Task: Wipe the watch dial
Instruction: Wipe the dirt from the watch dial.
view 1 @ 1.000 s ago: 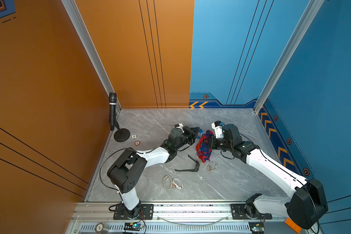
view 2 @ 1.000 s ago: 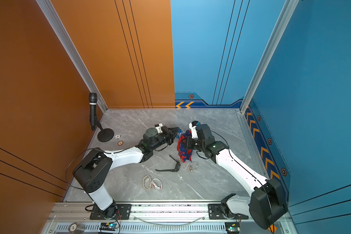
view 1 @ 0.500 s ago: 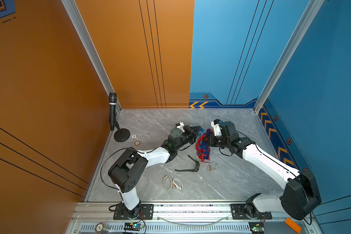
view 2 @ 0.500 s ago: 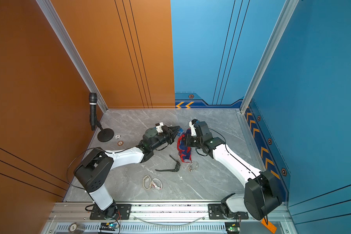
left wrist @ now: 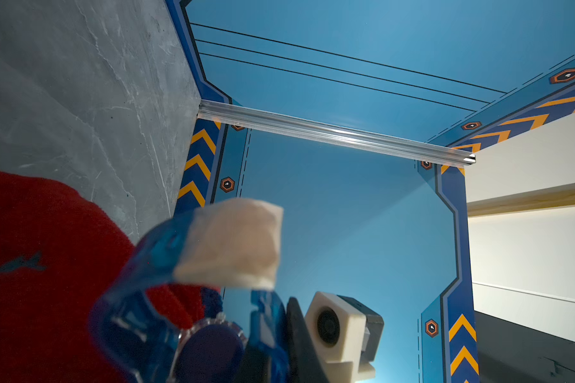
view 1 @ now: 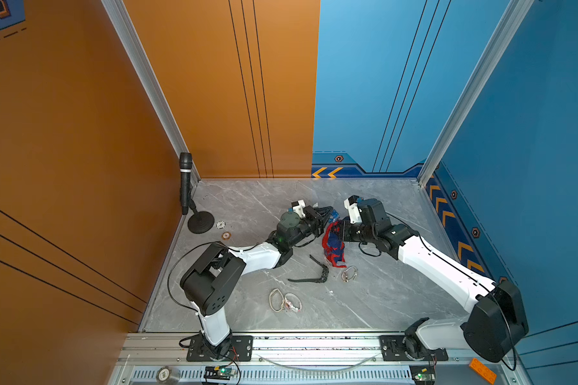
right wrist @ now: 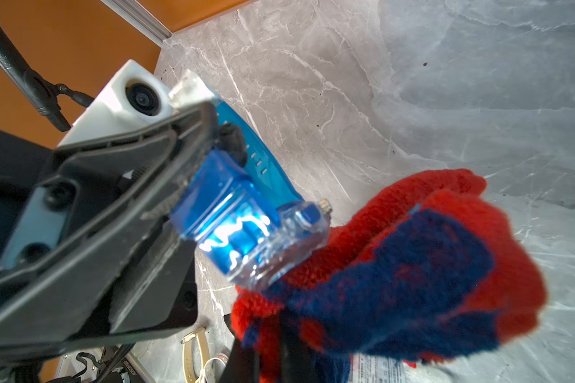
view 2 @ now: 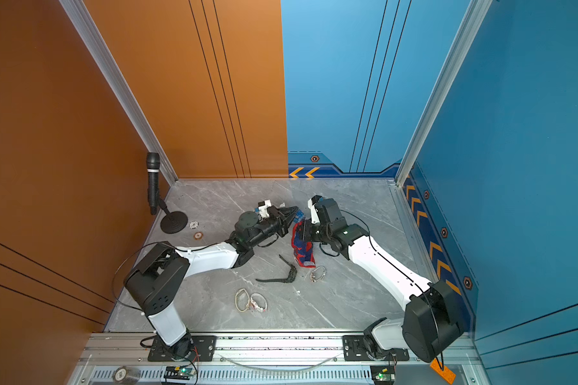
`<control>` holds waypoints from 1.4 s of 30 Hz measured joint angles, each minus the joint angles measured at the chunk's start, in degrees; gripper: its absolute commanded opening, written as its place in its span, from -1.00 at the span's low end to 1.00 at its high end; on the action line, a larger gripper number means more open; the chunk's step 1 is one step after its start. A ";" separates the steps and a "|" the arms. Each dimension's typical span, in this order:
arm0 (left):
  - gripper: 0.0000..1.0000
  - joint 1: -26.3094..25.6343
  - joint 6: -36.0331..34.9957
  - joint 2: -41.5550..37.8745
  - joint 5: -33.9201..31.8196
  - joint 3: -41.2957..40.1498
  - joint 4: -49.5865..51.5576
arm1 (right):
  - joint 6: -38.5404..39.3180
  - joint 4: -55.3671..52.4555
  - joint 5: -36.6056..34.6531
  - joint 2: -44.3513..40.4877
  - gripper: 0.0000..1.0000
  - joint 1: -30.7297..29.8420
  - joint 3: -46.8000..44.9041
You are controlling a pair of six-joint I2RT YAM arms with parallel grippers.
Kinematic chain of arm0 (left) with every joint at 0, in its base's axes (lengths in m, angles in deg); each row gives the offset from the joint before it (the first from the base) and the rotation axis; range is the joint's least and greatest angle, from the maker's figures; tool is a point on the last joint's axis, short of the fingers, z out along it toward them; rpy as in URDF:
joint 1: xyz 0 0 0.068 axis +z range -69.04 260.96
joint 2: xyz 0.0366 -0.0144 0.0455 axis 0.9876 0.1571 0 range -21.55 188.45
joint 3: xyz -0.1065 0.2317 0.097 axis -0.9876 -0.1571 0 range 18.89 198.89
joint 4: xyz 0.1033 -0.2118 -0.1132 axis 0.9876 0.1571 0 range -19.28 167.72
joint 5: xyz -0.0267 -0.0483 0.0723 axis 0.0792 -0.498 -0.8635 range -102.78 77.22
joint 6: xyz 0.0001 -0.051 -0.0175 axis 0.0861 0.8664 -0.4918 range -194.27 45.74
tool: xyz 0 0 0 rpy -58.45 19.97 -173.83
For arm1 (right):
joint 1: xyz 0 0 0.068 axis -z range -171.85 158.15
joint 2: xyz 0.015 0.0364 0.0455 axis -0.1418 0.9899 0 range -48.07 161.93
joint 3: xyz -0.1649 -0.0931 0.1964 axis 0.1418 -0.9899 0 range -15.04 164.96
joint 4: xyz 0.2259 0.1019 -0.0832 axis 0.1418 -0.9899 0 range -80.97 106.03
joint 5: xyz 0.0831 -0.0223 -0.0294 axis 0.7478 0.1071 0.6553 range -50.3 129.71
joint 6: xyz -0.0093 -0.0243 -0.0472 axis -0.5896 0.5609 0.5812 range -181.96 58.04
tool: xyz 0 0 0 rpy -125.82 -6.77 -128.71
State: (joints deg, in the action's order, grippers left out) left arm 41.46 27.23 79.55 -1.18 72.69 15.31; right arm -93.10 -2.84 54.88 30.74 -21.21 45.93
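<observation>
Red-and-blue knit cloth (view 1: 332, 246) is my wiper here. In both top views it hangs from my right fingers (view 1: 345, 230), which are clamped shut on its upper part. The lower end droops toward the grey worktop (view 1: 397, 300). My left fingers (view 1: 324, 212) are closed on the see-through blue watch (view 1: 333, 215). It's held up off the worktop where the two arms meet, right against the top of the cloth. A black strap (view 1: 314, 275) and a thin looped band lie near the cloth's tail.

Left wrist view is blurry. The watch (left wrist: 160, 252) curls round to a pale wrap on the strap's end, and the round case (left wrist: 210, 351) butts up to the red knit (left wrist: 47, 265). I can't tell from here if the glass actually faces the cloth.

Right wrist view is the clearest. The left fingers (right wrist: 180, 149) pinch the strap just behind the case (right wrist: 266, 232), and the case sits pressed into the cloth (right wrist: 412, 265) with the crown poking out sideways.

So I reckon I'm in the rub itself. My plan is to hold the left arm rigid and make small circles with the right. I'd go light on pressure, since the grip is on a bendy strap, not the case. I want a thick fold between my right fingers and the glass, and I don't want the knit snagging the crown.
</observation>
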 measured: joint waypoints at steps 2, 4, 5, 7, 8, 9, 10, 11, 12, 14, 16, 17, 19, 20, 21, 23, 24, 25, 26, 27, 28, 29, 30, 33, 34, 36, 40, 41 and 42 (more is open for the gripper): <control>-1.00 0.00 0.00 0.02 0.00 0.00 -0.07 | 0.00 0.04 0.11 0.48 -1.00 0.55 0.00; -1.00 0.00 0.00 0.00 0.00 0.00 -0.11 | -0.02 0.04 0.63 1.22 -1.00 1.29 -0.02; -1.00 0.00 0.00 0.00 0.00 0.00 -0.11 | -0.04 0.04 0.79 1.55 -1.00 1.62 -0.07; -1.00 -0.04 0.00 0.02 0.17 0.00 -0.11 | -0.07 0.00 1.16 1.88 -1.00 2.01 -0.07; -1.00 -0.07 0.00 0.00 0.20 0.00 -0.17 | -0.04 0.00 1.18 1.88 -1.00 1.99 -0.07; -1.00 -0.07 0.00 0.00 0.22 0.00 -0.33 | -0.04 0.00 1.18 1.77 -1.00 1.97 -0.07; -1.00 -0.09 0.00 0.00 0.33 0.00 -0.46 | -0.04 0.00 1.16 1.66 -1.00 1.84 -0.07; -1.00 -0.11 0.00 0.02 0.42 0.00 -0.52 | -0.04 -0.07 1.09 1.51 -1.00 1.62 -0.04; -1.00 -0.17 0.04 0.02 0.44 0.00 -0.68 | -0.04 -0.17 1.09 1.25 -1.00 1.44 -0.04; -1.00 -0.33 0.17 0.07 0.57 0.11 -1.09 | -0.04 -0.35 1.05 0.70 -1.00 1.03 -0.04; -1.00 -0.46 0.20 0.20 0.68 0.44 -1.22 | -0.04 -0.44 1.05 0.48 -1.00 0.81 -0.04; -1.00 -0.57 0.17 0.31 0.72 0.63 -1.27 | -0.02 -0.44 1.05 0.48 -1.00 0.81 -0.04; -1.00 -0.79 0.20 0.59 0.87 0.87 -1.40 | -0.02 -0.46 1.05 0.61 -1.00 0.94 -0.04; -1.00 -0.87 0.20 0.72 0.90 1.03 -1.42 | -0.04 -0.46 1.07 0.76 -1.00 1.16 -0.04; -1.00 -0.90 0.20 0.74 0.90 1.05 -1.44 | -0.04 -0.44 1.07 0.96 -1.00 1.33 -0.04; -1.00 -0.96 0.42 0.76 1.01 1.05 -1.51 | -0.04 -0.44 1.14 1.84 -1.00 2.08 -0.07; -1.00 -1.01 0.46 0.76 1.05 1.05 -1.57 | -0.04 -0.44 1.14 2.23 -1.00 2.45 -0.07; -1.00 -1.03 0.57 0.76 1.05 1.05 -1.70 | -0.07 -0.50 1.14 2.67 -1.00 3.02 -0.11; -1.00 -1.03 0.61 0.76 1.11 1.05 -1.84 | -0.24 -0.48 1.07 2.82 -1.00 3.58 -0.35; -1.00 -1.01 0.63 0.76 1.36 1.05 -1.92 | -0.26 -0.50 1.05 2.86 -1.00 4.13 -0.55; -1.00 -1.03 0.83 0.79 1.77 1.05 -1.97 | -0.28 -0.50 1.03 2.84 -1.00 4.68 -0.70; -1.00 -1.03 1.01 0.81 2.16 1.03 -2.01 | -0.37 -0.50 0.90 2.73 -1.00 5.11 -0.72; -1.00 -1.03 1.03 0.83 2.36 1.03 -2.05 | -0.42 -0.50 0.74 2.47 -1.00 5.40 -0.72; -1.00 -1.01 1.46 0.83 2.58 0.87 -2.38 | -0.44 -1.11 0.42 0.52 -1.00 5.49 -0.83; -1.00 -0.94 1.53 0.83 2.58 0.81 -2.75 | -0.44 -1.44 0.42 -0.52 -1.00 5.49 -0.94; -1.00 -0.79 1.68 0.83 2.58 0.68 -3.43 | -0.61 -1.88 0.46 -2.51 -1.00 5.42 -1.09; -1.00 -0.35 1.88 0.83 2.58 0.61 -4.50 | -1.18 -2.62 0.39 -5.09 -1.00 4.42 -1.11; -1.00 -0.31 1.88 0.83 2.58 0.61 -4.70 | -1.31 -2.75 0.42 -5.25 -1.00 4.02 -1.11; -1.00 -0.28 1.88 0.83 2.58 0.61 -4.81 | -1.40 -2.89 0.48 -5.33 -1.00 3.52 -1.11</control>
State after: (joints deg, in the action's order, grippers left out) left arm 41.17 29.11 80.38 1.40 73.30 10.50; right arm -94.50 -5.73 55.37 25.41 -17.70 44.82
